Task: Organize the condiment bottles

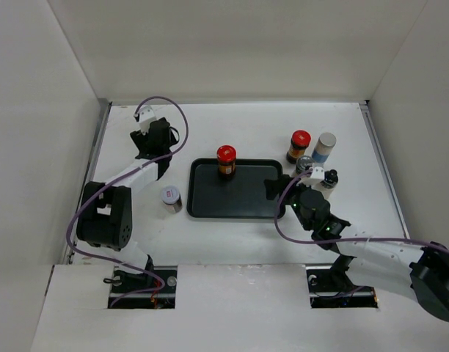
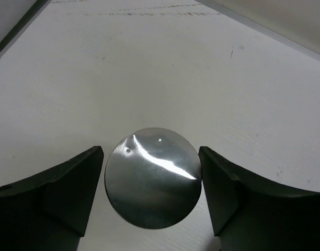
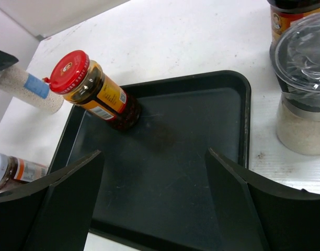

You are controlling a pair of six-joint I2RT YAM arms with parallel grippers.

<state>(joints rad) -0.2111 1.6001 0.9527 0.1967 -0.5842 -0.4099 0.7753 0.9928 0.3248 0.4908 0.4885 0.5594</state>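
Note:
A dark jar with a red cap [image 1: 226, 160] stands on the black tray [image 1: 210, 202]; it also shows in the right wrist view [image 3: 94, 91]. My right gripper [image 1: 278, 191] is open and empty over the tray's right part [image 3: 152, 157]. A second red-capped jar [image 1: 299, 144], a pale grey-capped jar [image 1: 325, 147] and two short dark-lidded jars [image 1: 305, 165] [image 1: 329, 178] stand right of the tray. My left gripper [image 1: 153, 139] at the far left is closing on the round silver-grey cap [image 2: 152, 183] of a pale jar [image 3: 29, 88], a finger at each side [image 2: 152, 157].
A short silver-lidded jar [image 1: 170, 198] stands just left of the tray, also in the right wrist view [image 3: 11, 170]. White walls enclose the table on three sides. A clear-lidded jar [image 3: 301, 89] stands close by the tray's right rim.

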